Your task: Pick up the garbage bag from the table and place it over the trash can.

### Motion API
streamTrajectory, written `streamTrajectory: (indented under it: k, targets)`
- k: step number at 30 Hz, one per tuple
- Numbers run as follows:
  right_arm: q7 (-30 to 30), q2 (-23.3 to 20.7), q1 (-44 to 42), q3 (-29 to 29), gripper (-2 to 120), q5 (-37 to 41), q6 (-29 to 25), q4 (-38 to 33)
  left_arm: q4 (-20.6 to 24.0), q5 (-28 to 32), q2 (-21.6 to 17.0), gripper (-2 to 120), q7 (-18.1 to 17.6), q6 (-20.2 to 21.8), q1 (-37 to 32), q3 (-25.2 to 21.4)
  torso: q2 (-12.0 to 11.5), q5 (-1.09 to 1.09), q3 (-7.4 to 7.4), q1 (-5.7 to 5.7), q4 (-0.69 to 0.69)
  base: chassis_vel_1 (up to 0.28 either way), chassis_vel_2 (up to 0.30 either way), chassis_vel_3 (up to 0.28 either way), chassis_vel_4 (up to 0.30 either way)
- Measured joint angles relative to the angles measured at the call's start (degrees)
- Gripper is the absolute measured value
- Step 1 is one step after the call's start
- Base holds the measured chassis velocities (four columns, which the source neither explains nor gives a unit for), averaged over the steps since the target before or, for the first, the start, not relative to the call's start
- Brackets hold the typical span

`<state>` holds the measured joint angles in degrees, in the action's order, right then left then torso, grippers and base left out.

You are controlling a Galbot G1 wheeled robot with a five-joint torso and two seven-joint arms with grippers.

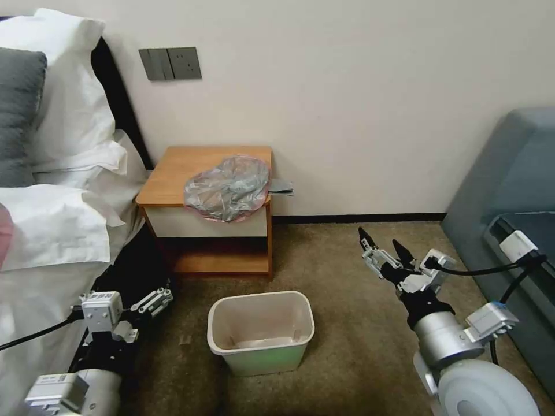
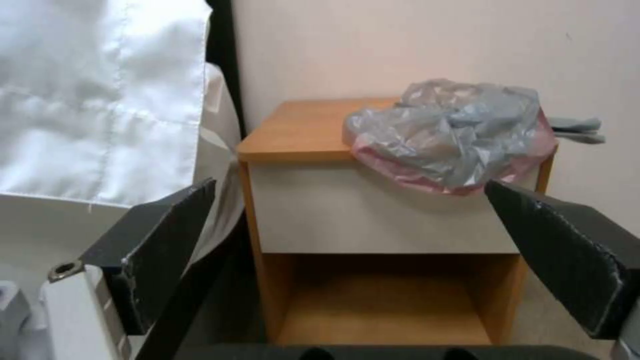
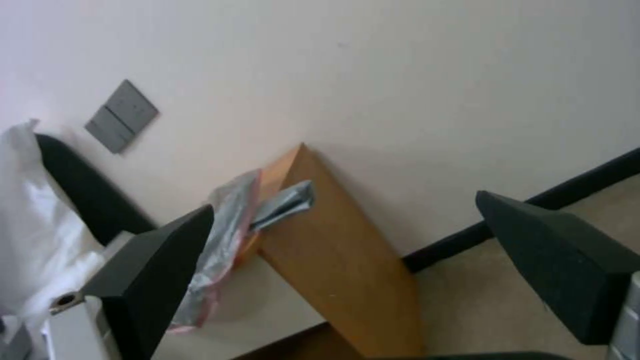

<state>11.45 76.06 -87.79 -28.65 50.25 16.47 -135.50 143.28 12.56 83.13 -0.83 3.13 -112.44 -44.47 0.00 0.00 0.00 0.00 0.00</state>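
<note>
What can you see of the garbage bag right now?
The garbage bag is thin, translucent grey film with a pinkish-red rim, crumpled into a shiny, wrinkly heap. It lies on the right front part of the table, its rim drooping over the front edge onto the white panel. Neither gripper touches it.

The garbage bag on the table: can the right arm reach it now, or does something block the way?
Probably yes. The garbage bag lies on the table, overhanging its front edge. The right gripper, open, hovers over bare carpet to the side with nothing between. The trash can sits lower, out of the path.
</note>
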Motion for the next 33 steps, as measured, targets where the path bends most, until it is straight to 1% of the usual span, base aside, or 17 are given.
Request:
streamTrajectory:
  k: [1, 2, 4, 5, 9, 10, 13, 16, 20, 23, 26, 28, 29, 30, 31, 32, 33]
  targets:
    - [0.29, -0.34, 1.32, 0.40, 100, 1.86, 0.17, 0.94, 0.00, 0.11, -0.08, 100, -0.01, 0.00, -0.05, -0.05, 0.00, 0.01, 0.00, 0.00, 0.00, 0.000, 0.000, 0.000, 0.000]
    - [0.29, -0.34, 1.32, 0.40, 100, 1.86, 0.17, 0.94, 0.00, 0.11, -0.08, 100, -0.01, 0.00, -0.05, -0.05, 0.00, 0.01, 0.00, 0.00, 0.00, 0.000, 0.000, 0.000, 0.000]
    - [0.89, -1.03, 4.04, 1.20, 100, 5.61, 0.52, 2.89, -0.01, 0.17, -0.13, 100, -0.03, -0.01, -0.19, -0.06, 0.00, 0.00, 0.00, 0.00, 0.00, 0.000, 0.000, 0.000, 0.000]
    - [0.89, -1.03, 4.04, 1.20, 100, 5.61, 0.52, 2.89, -0.01, 0.17, -0.13, 100, -0.03, -0.01, -0.19, -0.06, 0.00, 0.00, 0.00, 0.00, 0.00, 0.000, 0.000, 0.000, 0.000]
    - [2.07, -2.32, 9.36, 2.67, 100, 12.95, 1.19, 6.66, -0.03, 0.16, -0.02, 100, -0.03, -0.07, -0.31, 0.03, 0.00, 0.00, 0.00, 0.00, 0.00, 0.000, 0.000, 0.000, 0.000]
    - [2.07, -2.32, 9.36, 2.67, 100, 12.95, 1.19, 6.66, -0.03, 0.16, -0.02, 100, -0.03, -0.07, -0.31, 0.03, 0.00, 0.00, 0.00, 0.00, 0.00, 0.000, 0.000, 0.000, 0.000]
    - [2.80, -3.21, 12.87, 3.65, 100, 17.77, 1.63, 9.13, -0.03, 0.14, 0.06, 100, -0.02, -0.15, -0.64, 0.01, 0.00, 0.00, 0.00, 0.00, 0.01, 0.000, 0.000, 0.000, 0.000]
    - [2.93, -3.33, 13.32, 3.81, 100, 18.48, 1.70, 9.49, -0.03, 0.18, 0.06, 100, -0.01, -0.37, -1.15, -0.07, 0.00, 0.00, 0.00, 0.00, 0.00, 0.000, 0.000, 0.000, 0.000]
    - [3.00, -3.34, 13.54, 3.91, 100, 18.87, 1.72, 9.67, -0.03, 1.24, -0.27, 100, 0.33, -1.89, -1.71, -0.23, 0.00, 0.00, 0.00, 0.00, -0.01, 0.000, 0.000, 0.000, 0.000]
    - [3.61, -2.75, 15.03, 4.46, 100, 21.05, 1.77, 11.01, -0.03, 2.35, -0.49, 100, 1.07, -3.13, -1.76, -0.33, 0.00, -0.01, 0.00, 0.00, -0.02, 0.000, 0.000, 0.000, 0.000]
    - [6.10, 0.34, 20.89, 6.83, 100, 29.55, 2.01, 16.15, -0.03, 2.98, -0.41, 100, 2.27, -4.02, -2.08, -0.34, 0.00, 0.00, 0.00, 0.00, 0.03, 0.000, 0.000, 0.000, 0.000]
    - [6.50, 0.85, 21.83, 7.22, 100, 30.97, 2.06, 16.98, -0.03, 2.83, -0.31, 100, 2.32, -4.03, -2.28, -0.39, 0.00, 0.00, 0.00, 0.00, 0.03, 0.000, 0.000, 0.000, 0.000]
    - [6.50, 1.11, 22.30, 7.52, 100, 31.32, 2.14, 17.62, -0.04, 2.68, -0.22, 100, 2.31, -4.03, -2.46, -0.48, 0.00, -0.05, 0.00, 0.00, -0.02, 0.000, 0.000, 0.000, 0.000]
    - [6.28, 1.88, 23.85, 8.41, 100, 31.72, 2.32, 19.60, -0.04, 2.56, -0.16, 100, 2.32, -4.03, -2.56, -0.54, 0.00, -0.02, 0.00, 0.00, -0.02, 0.000, 0.000, 0.000, 0.000]
    - [6.10, 2.28, 24.93, 8.97, 100, 32.22, 2.45, 20.71, -0.04, 2.48, -0.07, 100, 2.32, -4.04, -2.70, -0.64, 0.00, 0.04, 0.00, 0.00, 0.02, 0.000, 0.000, 0.000, 0.000]
    - [6.10, 2.28, 24.93, 8.97, 100, 32.22, 2.45, 20.71, -0.04, 2.48, -0.07, 100, 2.32, -4.04, -2.70, -0.64, 0.00, 0.04, 0.00, 0.00, 0.02, 0.000, 0.000, 0.000, 0.000]
    - [6.00, 2.58, 25.85, 9.38, 100, 32.95, 2.46, 21.64, -0.04, 2.42, -0.01, 100, 2.31, -4.05, -2.80, -0.75, 0.00, -0.02, 0.00, 0.00, 0.01, 0.000, 0.000, 0.000, 0.000]
